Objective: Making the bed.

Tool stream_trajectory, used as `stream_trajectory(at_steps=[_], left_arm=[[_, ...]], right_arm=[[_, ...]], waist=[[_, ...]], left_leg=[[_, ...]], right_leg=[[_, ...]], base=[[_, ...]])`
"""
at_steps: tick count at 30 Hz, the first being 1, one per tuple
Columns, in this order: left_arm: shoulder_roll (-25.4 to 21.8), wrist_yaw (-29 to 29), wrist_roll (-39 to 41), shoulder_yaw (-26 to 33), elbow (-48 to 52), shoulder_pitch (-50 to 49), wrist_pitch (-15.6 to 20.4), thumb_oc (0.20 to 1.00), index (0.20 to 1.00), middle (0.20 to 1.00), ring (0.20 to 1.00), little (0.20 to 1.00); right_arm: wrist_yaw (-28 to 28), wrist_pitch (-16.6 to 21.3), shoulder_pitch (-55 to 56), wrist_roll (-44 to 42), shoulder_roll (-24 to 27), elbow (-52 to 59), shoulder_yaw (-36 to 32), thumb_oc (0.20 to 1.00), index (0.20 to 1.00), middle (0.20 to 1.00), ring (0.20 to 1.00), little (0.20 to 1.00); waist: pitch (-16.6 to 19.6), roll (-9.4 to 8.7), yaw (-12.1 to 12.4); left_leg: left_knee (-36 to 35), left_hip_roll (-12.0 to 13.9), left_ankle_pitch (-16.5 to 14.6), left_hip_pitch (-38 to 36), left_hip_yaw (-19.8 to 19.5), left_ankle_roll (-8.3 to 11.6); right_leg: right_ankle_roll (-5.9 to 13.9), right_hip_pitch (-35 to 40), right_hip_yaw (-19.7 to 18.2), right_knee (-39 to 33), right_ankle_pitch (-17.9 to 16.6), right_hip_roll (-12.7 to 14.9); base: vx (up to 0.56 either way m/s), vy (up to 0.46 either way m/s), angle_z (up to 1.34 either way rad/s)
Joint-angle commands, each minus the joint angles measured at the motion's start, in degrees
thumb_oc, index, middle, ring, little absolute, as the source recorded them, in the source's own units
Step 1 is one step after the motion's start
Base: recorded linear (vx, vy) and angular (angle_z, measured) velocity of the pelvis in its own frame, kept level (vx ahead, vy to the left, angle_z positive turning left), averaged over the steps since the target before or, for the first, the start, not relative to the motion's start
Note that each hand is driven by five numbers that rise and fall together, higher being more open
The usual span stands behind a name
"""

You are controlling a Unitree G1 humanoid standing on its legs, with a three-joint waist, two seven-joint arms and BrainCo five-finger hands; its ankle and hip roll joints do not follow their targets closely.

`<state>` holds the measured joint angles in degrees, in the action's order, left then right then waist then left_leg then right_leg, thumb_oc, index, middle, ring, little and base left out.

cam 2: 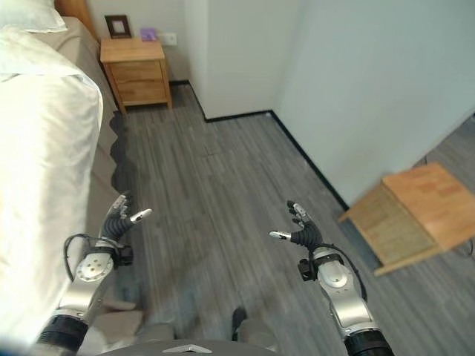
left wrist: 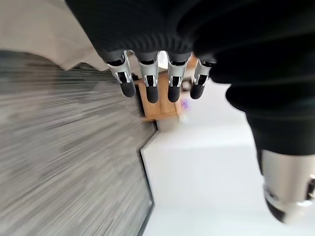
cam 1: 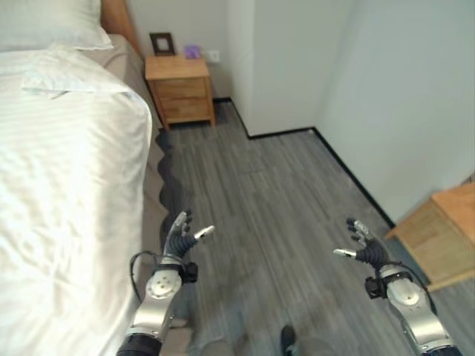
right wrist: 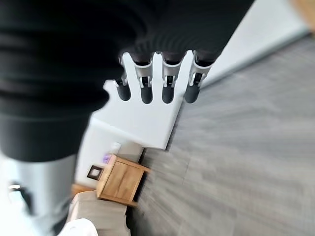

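You are at the approach step: neither hand has touched the bedding yet. Your left hand point(cam 1: 178, 241) hovers over the grey floor point(cam 1: 282, 193) just beside the bed point(cam 1: 152, 200), fingers straight and loosely spread, holding nothing; your right hand point(cam 1: 364, 248) hangs well apart from the bed over open floor, fingers likewise relaxed and empty. The white duvet point(cam 1: 67, 185) lies along the bed on your left, its long axis running away from you toward the pillow point(cam 1: 48, 26) and the wooden nightstand point(cam 1: 179, 90), one edge draping over the side. Next, you probably need to turn left and take hold of that hanging edge.
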<state>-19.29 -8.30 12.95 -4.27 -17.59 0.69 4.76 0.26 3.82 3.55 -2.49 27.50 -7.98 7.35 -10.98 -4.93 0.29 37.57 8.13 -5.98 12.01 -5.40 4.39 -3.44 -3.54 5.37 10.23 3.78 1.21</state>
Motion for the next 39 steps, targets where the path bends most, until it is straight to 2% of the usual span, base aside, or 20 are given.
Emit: stream_trajectory(at_steps=[1, 2, 6, 7, 9, 14, 16, 18, 19, 20, 21, 23, 25, 26, 29, 30, 32, 36, 37, 39], left_arm=[[-0.5, 1.0, 1.7, -1.3, 4.0, 0.8, 2.3, 1.0, 1.0, 1.0, 1.0, 1.0], [0.4, 1.1, 2.4, -1.1, 5.1, -0.3, 2.2, 1.0, 1.0, 1.0, 1.0, 1.0], [0.6, 1.4, 2.1, -0.6, 5.6, -1.3, 2.4, 1.0, 1.0, 1.0, 1.0, 1.0], [0.7, 1.5, 1.4, -0.6, 5.9, -2.1, 2.2, 1.0, 1.0, 1.0, 1.0, 1.0], [0.8, 1.4, 0.9, -0.4, 6.4, -2.8, 2.0, 1.0, 1.0, 1.0, 1.0, 1.0], [0.6, 1.2, -0.1, 1.2, 8.0, -5.7, 1.7, 1.0, 1.0, 1.0, 1.0, 1.0], [0.1, 1.2, -0.5, 1.1, 7.7, -6.4, 1.3, 1.0, 1.0, 1.0, 1.0, 1.0], [-0.5, 1.1, -0.3, 0.7, 7.2, -6.2, 0.4, 1.0, 1.0, 1.0, 1.0, 1.0], [-1.3, 0.6, -0.6, -0.1, 6.7, -4.5, -0.1, 1.0, 1.0, 1.0, 1.0, 1.0], [-1.2, 0.6, -0.6, -0.1, 6.7, -4.5, -0.1, 1.0, 1.0, 1.0, 1.0, 1.0], [-1.9, -0.5, -1.1, -0.3, 6.2, -3.4, 0.0, 1.0, 1.0, 1.0, 1.0, 1.0], [-2.1, -1.3, -1.0, -0.2, 6.3, -3.0, 0.0, 1.0, 1.0, 1.0, 1.0, 1.0], [-2.0, -2.1, 0.2, -0.1, 6.0, -2.3, 0.3, 1.0, 1.0, 1.0, 1.0, 1.0], [-1.8, -2.2, 1.2, 0.1, 5.6, -1.9, 0.6, 1.0, 1.0, 1.0, 1.0, 1.0], [-1.8, -1.9, 1.2, 0.5, 5.6, -1.6, 0.5, 1.0, 1.0, 1.0, 1.0, 1.0], [-1.9, -1.8, 1.0, 1.0, 5.0, -1.4, 0.5, 1.0, 1.0, 1.0, 1.0, 1.0], [-1.8, -2.0, 0.3, 0.8, 4.5, -1.1, 0.9, 1.0, 1.0, 1.0, 1.0, 1.0], [-1.1, -1.7, 0.1, 1.0, 4.0, -1.9, 1.1, 1.0, 1.0, 1.0, 1.0, 1.0], [-0.1, -2.5, 2.3, 1.3, 4.2, -1.5, 0.7, 1.0, 1.0, 1.0, 1.0, 1.0], [-0.3, -2.3, 2.5, 1.2, 4.8, -0.9, 0.8, 1.0, 1.0, 1.0, 1.0, 1.0]], right_arm=[[-0.2, 2.5, -2.3, 0.2, 1.7, 4.5, -0.5, 1.0, 1.0, 1.0, 1.0, 1.0], [0.4, 2.2, -2.2, 0.5, 2.0, 5.1, -0.8, 1.0, 1.0, 1.0, 1.0, 1.0], [1.0, 2.3, -1.8, 0.6, 2.0, 5.5, -1.3, 1.0, 1.0, 1.0, 1.0, 1.0], [1.1, 2.4, -1.1, 1.6, 2.2, 5.3, -1.2, 1.0, 1.0, 1.0, 1.0, 1.0], [1.3, 2.5, -0.8, 2.1, 2.4, 5.1, -1.2, 1.0, 1.0, 1.0, 1.0, 1.0], [3.2, 1.4, -0.2, 3.4, 0.8, 4.7, -0.5, 1.0, 1.0, 1.0, 1.0, 1.0], [3.7, 1.5, 0.3, 4.0, -0.8, 4.1, 0.2, 1.0, 1.0, 1.0, 1.0, 1.0], [3.8, 1.4, -0.3, 4.7, -2.1, 3.8, 1.4, 1.0, 1.0, 1.0, 1.0, 1.0], [3.3, 1.3, -1.7, 3.9, -3.3, 3.3, 2.5, 1.0, 1.0, 1.0, 1.0, 1.0], [3.3, 1.3, -1.8, 3.9, -3.3, 3.3, 2.5, 1.0, 1.0, 1.0, 1.0, 1.0], [2.5, 1.0, -2.5, 2.2, -4.9, 2.2, 3.0, 1.0, 1.0, 1.0, 1.0, 1.0], [2.0, 1.0, -2.3, 2.1, -5.0, 2.5, 3.1, 1.0, 1.0, 1.0, 1.0, 1.0], [1.7, 0.9, -1.9, 1.2, -5.4, 3.6, 2.7, 1.0, 1.0, 1.0, 1.0, 1.0], [1.0, 0.8, -1.7, 0.3, -5.3, 3.7, 2.3, 1.0, 1.0, 1.0, 1.0, 1.0], [0.9, 0.6, -1.3, -0.4, -5.7, 4.0, 2.4, 1.0, 1.0, 1.0, 1.0, 1.0], [0.9, 0.3, 0.1, -0.4, -6.0, 3.9, 2.2, 1.0, 1.0, 1.0, 1.0, 1.0], [1.2, 0.1, 1.8, 0.6, -5.8, 4.4, 1.7, 1.0, 1.0, 1.0, 1.0, 1.0], [2.3, -0.3, 3.1, 1.1, -5.0, 3.1, 1.3, 1.0, 1.0, 1.0, 1.0, 1.0], [0.8, 0.0, 2.1, -1.1, -4.3, 1.7, 1.8, 1.0, 1.0, 1.0, 1.0, 1.0], [0.2, 0.6, 1.5, -2.1, -3.8, 1.7, 1.8, 1.0, 1.0, 1.0, 1.0, 1.0]], waist=[[-2.8, -0.87, 1.7], [-2.7, -0.04, 3.0], [-1.3, 0.87, 4.6], [-0.3, 3.25, 6.0], [0.0, 3.76, 7.3], [3.2, 0.92, 10.6], [4.3, -1.52, 11.1], [3.7, -2.7, 11.3], [2.0, -0.11, 9.6], [1.9, -0.38, 9.5], [1.3, 1.21, 7.6], [1.2, 1.68, 6.5], [1.0, 1.95, 4.3], [1.2, 0.73, 1.9], [0.9, 0.51, 0.2], [0.5, 1.0, -1.7], [1.2, 1.04, -3.0], [3.1, 1.51, -4.2], [1.8, 0.21, -2.5], [0.3, -0.64, -1.8]], left_leg=[[-2.9, 0.6, 11.5, -3.6, 2.2, -0.83], [-3.2, -4.3, 8.8, 1.1, 4.1, -0.42], [-18.3, -7.6, 7.9, 2.6, 9.4, -2.74], [-32.2, -8.1, 13.0, 4.8, 14.4, -2.91], [-39.6, -8.0, 15.4, 6.8, 16.5, -2.66], [-40.7, -9.3, 20.8, 5.9, 15.4, -3.8], [-41.7, -11.0, 20.0, 4.2, 13.8, -5.73], [-40.7, -11.4, 17.2, 0.5, 13.5, -7.58], [-41.1, -9.1, 14.9, -5.7, 12.0, -8.12], [-41.2, -9.5, 14.6, -5.8, 11.9, -8.13], [-41.9, -8.4, 12.1, -11.0, 10.1, -8.4], [-42.2, -7.9, 11.1, -12.9, 8.6, -8.12], [-42.6, -7.5, 9.5, -15.9, 6.4, -7.23], [-42.6, -7.9, 6.2, -19.5, 3.9, -5.31], [-42.6, -6.0, 2.6, -22.7, 1.6, -3.29], [-42.6, -3.2, -0.9, -27.0, -0.4, -1.44], [-42.6, -0.8, -2.2, -29.8, -2.6, -0.28], [-34.4, 3.9, 2.0, -32.3, -4.7, 1.87], [-9.9, 2.7, 14.1, -18.5, -4.8, -1.01], [-4.4, 1.2, 13.3, -13.5, -3.0, -2.31]], right_leg=[[5.03, 1.9, -1.9, -8.9, -7.3, 4.3], [5.13, 4.7, -2.6, -10.0, -5.7, 3.9], [6.29, 8.8, -3.0, -11.8, -3.0, 3.0], [6.55, 12.7, -3.4, -12.2, 0.2, -0.4], [6.75, 16.1, -4.7, -12.3, 3.0, -1.1], [8.38, 22.3, -6.7, -10.2, 5.0, 1.4], [10.67, 20.0, -7.0, -1.3, 1.2, 2.2], [16.04, 16.1, -7.6, 14.1, -12.5, 2.8], [17.13, 8.9, -4.4, 25.6, -18.2, 2.7], [17.26, 8.9, -4.3, 26.0, -17.7, 3.1], [14.77, 3.6, 0.4, 29.7, -15.5, 6.0], [13.72, 1.1, 1.4, 28.2, -13.4, 6.2], [12.35, -3.5, 2.3, 21.0, -10.2, 4.9], [11.97, -6.2, 2.9, 7.4, -9.5, 6.0], [12.6, -5.9, 3.0, -6.9, -10.8, 6.3], [14.66, -10.0, -0.2, -14.2, -14.3, 7.8], [16.01, -12.0, -4.3, -13.6, -15.7, 8.8], [14.28, -10.3, -5.7, -8.1, -15.7, 7.1], [9.21, -4.0, -5.5, -9.1, -13.7, 5.7], [7.6, -2.0, -4.9, -9.7, -12.9, 5.6]], base=[[0.44, -0.106, 0.09], [0.44, -0.08, 0.03], [0.55, -0.024, 0.01], [0.72, 0.04, 0.12], [0.65, 0.048, 0.1], [0.67, 0.07, -0.42], [0.56, 0.142, -0.65], [0.66, 0.253, -0.51], [0.6, 0.256, -0.26], [0.87, 0.295, 0.07], [0.75, 0.13, 0.48], [0.62, 0.056, 0.71], [0.68, -0.086, 0.94], [0.72, -0.13, 1.18], [0.81, -0.242, 1.07], [0.73, -0.226, 1.09], [0.8, -0.256, 1.37], [0.58, -0.293, 0.76], [0.65, -0.596, 0.4], [0.49, -0.495, 0.02]])
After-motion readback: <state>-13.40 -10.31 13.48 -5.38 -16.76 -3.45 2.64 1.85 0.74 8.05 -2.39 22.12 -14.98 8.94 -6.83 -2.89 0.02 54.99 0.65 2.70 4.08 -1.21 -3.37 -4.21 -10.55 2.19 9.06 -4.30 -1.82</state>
